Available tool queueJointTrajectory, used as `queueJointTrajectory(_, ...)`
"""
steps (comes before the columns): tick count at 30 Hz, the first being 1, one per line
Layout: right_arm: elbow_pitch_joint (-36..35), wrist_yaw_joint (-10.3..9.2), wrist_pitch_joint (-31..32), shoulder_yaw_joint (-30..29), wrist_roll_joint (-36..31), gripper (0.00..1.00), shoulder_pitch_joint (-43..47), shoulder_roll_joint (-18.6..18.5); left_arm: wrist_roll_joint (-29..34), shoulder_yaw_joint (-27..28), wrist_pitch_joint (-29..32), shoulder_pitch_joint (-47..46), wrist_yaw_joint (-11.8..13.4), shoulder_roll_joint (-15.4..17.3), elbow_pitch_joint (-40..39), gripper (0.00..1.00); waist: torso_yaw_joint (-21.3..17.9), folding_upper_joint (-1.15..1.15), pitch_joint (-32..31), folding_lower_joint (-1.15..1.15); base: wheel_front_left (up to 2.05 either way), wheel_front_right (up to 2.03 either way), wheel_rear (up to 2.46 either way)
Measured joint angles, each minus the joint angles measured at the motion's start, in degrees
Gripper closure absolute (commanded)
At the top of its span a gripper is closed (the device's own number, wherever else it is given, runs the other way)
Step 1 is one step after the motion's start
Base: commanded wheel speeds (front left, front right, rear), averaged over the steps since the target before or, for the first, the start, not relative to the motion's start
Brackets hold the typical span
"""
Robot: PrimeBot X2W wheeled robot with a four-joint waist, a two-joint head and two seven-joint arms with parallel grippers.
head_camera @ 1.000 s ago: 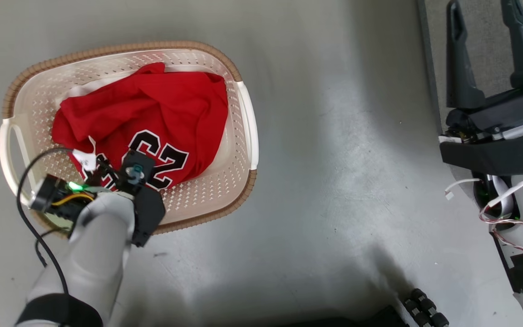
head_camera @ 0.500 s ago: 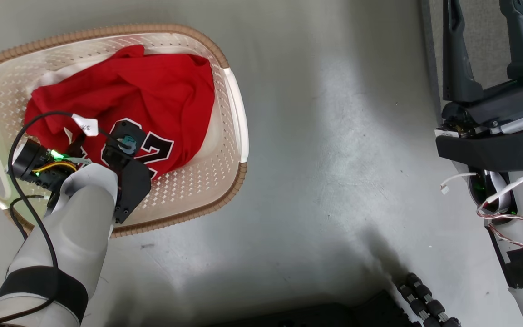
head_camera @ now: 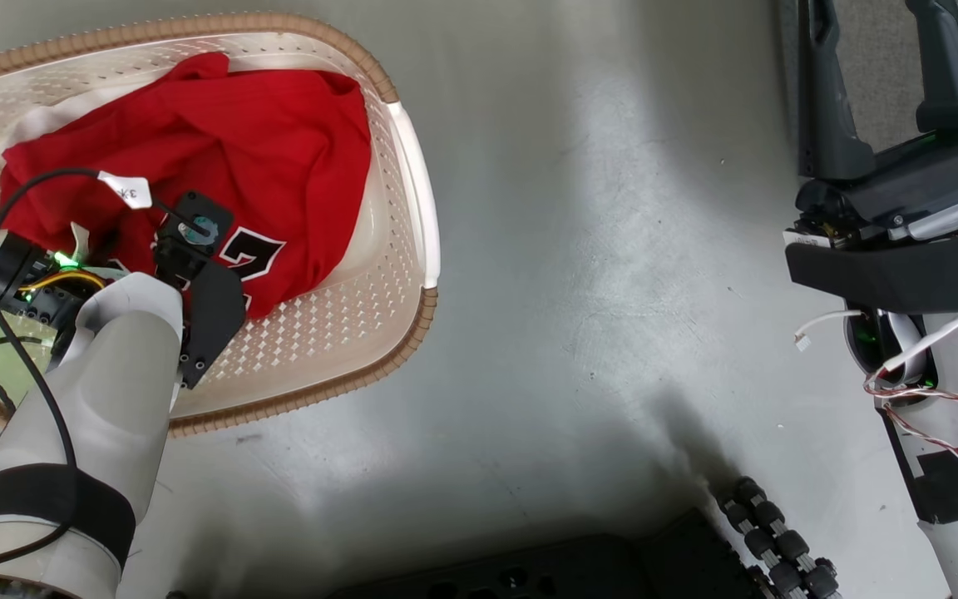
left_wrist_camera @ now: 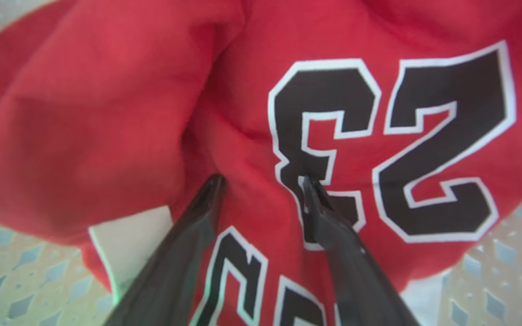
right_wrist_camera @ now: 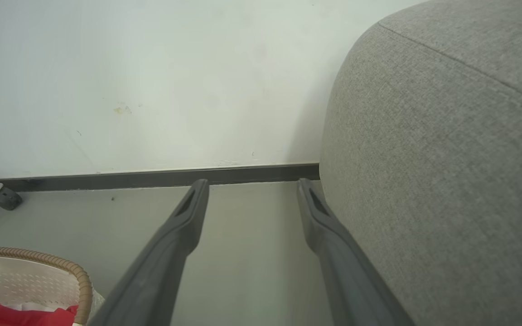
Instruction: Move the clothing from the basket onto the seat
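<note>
Left wrist view, fingers: the left gripper (left_wrist_camera: 263, 181) holds its two dark fingertips (left_wrist_camera: 211, 194) apart. Both tips rest on red cloth, and a raised fold lies between them unpinched.
Under the tips: the clothing (left_wrist_camera: 107, 113) is a crumpled red jersey. One tip touches the white edging of the black "3" in "23", and more black, white-edged lettering lies lower down between the fingers.
Beneath the red: a patch of white fabric (left_wrist_camera: 129, 235) peeks out beside the left-hand finger.
Container: the basket (left_wrist_camera: 12, 290) shows its cream perforated bottom at both lower corners, under the jersey.
Head view, basket contents: the red jersey fills most of the inside, with a strip of white along its far edge. The brown rim and a white side handle frame it.
Head view, arm: the pale left forearm (head_camera: 105, 366) reaches over the near rim into the basket.
Right wrist view, fingers: the right gripper (right_wrist_camera: 252, 183) is spread wide with nothing between the fingers, above the grey floor (right_wrist_camera: 252, 253).
Beside it: the seat (right_wrist_camera: 447, 158), a grey cushion with a stitched seam, stands just beside one finger.
Layout: the basket and seat are well apart, with floor between them, and all the clothing lies in the basket.
</note>
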Motion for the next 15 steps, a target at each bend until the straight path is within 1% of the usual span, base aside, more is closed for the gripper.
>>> queueJointTrajectory(1,0.0,0.04,0.0,0.0,0.0,0.0,0.0,0.0,-0.2,0.2,0.1,0.0,-0.4,0.0,0.0,1.0,0.0,0.0,0.0,0.0,0.0,0.0,0.0)
queueJointTrajectory(6,1.5,0.52,0.0,-0.3,0.0,0.0,-0.2,0.5,-1.3,1.0,-0.3,0.4,-0.5,-0.4,0.1,1.0,0.0,0.0,-0.8,0.0,0.0,0.0,0.0)
queueJointTrajectory(12,3.2,0.98,0.0,-1.0,0.0,0.0,-0.2,0.8,-3.8,3.0,-3.4,2.1,-1.2,-0.5,0.2,1.0,0.2,0.0,-3.0,0.0,0.0,0.0,0.0)
queueJointTrajectory(15,4.0,1.02,0.0,-1.7,0.0,0.0,-0.2,0.8,-5.3,4.2,-5.7,3.0,-1.5,-1.1,0.2,1.0,0.3,0.0,-4.4,0.0,0.0,0.0,0.0)
